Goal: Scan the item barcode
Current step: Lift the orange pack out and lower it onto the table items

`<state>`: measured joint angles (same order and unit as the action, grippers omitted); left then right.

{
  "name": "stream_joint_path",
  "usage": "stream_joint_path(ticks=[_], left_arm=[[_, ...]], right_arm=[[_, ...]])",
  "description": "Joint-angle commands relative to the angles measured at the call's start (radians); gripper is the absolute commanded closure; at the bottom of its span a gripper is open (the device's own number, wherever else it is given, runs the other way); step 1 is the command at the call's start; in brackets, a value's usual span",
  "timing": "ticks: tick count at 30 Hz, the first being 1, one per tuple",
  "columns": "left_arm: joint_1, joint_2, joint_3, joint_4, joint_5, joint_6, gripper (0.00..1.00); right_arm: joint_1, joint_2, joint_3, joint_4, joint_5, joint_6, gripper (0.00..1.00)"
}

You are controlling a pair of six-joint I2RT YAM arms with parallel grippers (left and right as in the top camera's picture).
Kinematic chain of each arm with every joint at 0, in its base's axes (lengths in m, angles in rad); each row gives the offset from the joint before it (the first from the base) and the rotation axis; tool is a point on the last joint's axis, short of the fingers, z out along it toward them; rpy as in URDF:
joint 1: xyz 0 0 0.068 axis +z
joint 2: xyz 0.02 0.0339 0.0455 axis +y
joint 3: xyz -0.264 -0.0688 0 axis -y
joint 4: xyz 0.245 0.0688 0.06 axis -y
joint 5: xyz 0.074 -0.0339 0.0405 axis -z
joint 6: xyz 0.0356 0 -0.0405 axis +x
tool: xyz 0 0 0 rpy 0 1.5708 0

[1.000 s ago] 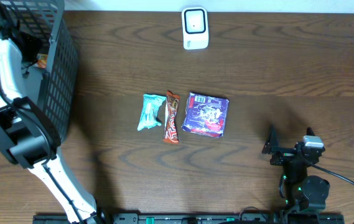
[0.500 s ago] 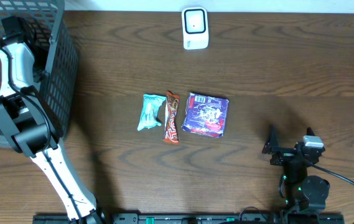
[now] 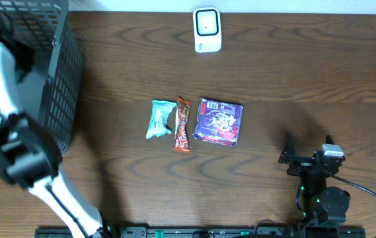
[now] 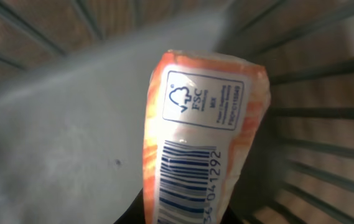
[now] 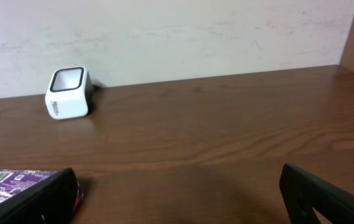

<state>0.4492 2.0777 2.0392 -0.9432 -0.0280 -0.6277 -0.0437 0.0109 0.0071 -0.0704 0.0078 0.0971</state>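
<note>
Inside wire basket (image 3: 62, 79), left fingers (image 4: 133, 214) clamp glossy orange packet (image 4: 195, 124) (barcode (image 4: 186, 177) facing camera); right fingers (image 5: 33, 202) apart over wood-grain surface (image 5: 226, 124).

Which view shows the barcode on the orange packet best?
The left wrist view: the packet fills the frame up close, and its barcode faces the camera, though the bottom edge cuts it off. The overhead and right wrist views show nothing of it.
</note>
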Motion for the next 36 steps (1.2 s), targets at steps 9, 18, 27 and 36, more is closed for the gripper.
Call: stream_joint_path(ticks=[9, 18, 27, 36], left_arm=[[-0.071, -0.517, 0.014, -0.074, 0.47, -0.005, 0.92], [-0.451, -0.576, -0.011, -0.281, 0.461, 0.256, 0.93], [-0.781, -0.467, -0.249, -0.274, 0.325, 0.38, 0.92], [-0.88, -0.241, -0.325, -0.21, 0.326, 0.38, 0.92]], right_arm=[[0.006, -0.005, -0.002, -0.004, 0.001, -0.009, 0.01], [0.006, -0.005, -0.002, -0.004, 0.001, -0.009, 0.01], [0.006, -0.005, -0.002, -0.004, 0.001, -0.009, 0.01], [0.006, -0.005, -0.002, -0.004, 0.001, -0.009, 0.01]])
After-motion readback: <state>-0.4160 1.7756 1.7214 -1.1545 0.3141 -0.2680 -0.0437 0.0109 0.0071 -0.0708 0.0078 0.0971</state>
